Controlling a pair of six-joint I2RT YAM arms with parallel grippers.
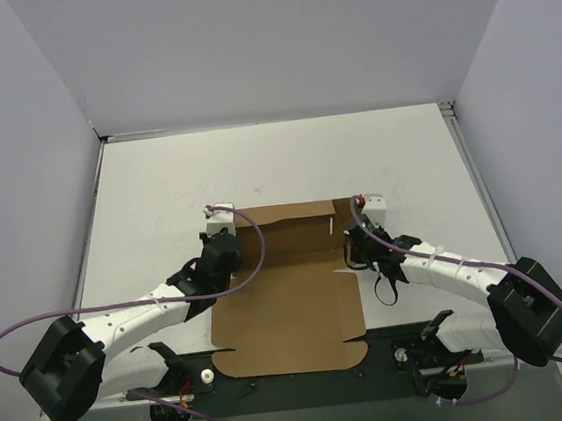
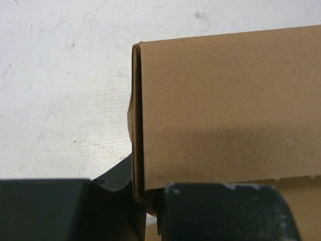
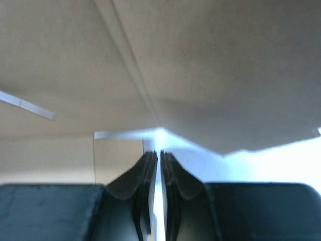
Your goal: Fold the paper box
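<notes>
Plain brown paper box, left gripper pinching its wall, right gripper nearly closed.

One paper box lies on one surface. Two arms are there, with two tools: the left tool and the right tool. Two purple cables loop along the arms.

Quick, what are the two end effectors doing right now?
Left end effector: closed on the paper box flap.
Right end effector: closed; any grip cannot be told.
</notes>
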